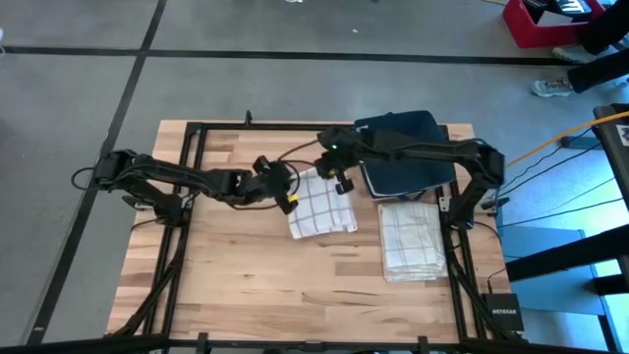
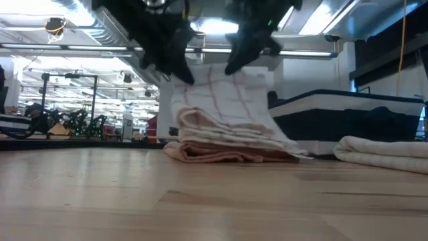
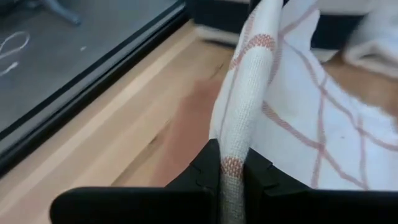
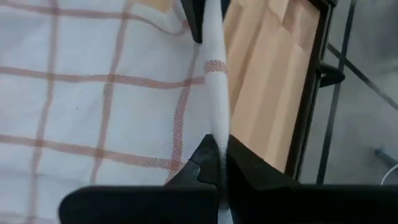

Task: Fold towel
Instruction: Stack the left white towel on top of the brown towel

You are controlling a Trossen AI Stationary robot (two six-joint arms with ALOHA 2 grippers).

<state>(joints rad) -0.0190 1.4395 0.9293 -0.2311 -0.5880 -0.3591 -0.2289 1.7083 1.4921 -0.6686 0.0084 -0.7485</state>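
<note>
A white towel with thin red checks [image 1: 319,208] lies mid-table. Its far edge is raised and its near part sits bunched in folds on the wood [image 2: 227,152]. My left gripper [image 1: 288,192] is at the towel's far left corner and is shut on it. My right gripper [image 1: 341,182] is at the far right corner, also shut on it. In the low view both grippers [image 2: 182,73] [image 2: 235,63] hang above the heap, with the cloth sloping down from them. My left gripper pinches the towel's raised far-left edge [image 3: 234,163] between its two fingers; a rolled hem or fold runs up out of them. That edge is lifted clear while the towel's near part rests on the table. My right gripper pinches the towel's far-right edge [image 4: 217,142] between its two fingers. The hem runs straight and taut from them toward the other gripper [image 4: 199,18]. The cloth hangs below, its near part on the table.
A dark blue and white striped fabric bin sits at the table's far right, just behind my right arm. A second folded pale towel [image 1: 411,238] lies to the right of the checked one. Bare wood [image 1: 246,275] stretches along the near side and left. A black frame [image 1: 187,197] runs along the table's edges.
</note>
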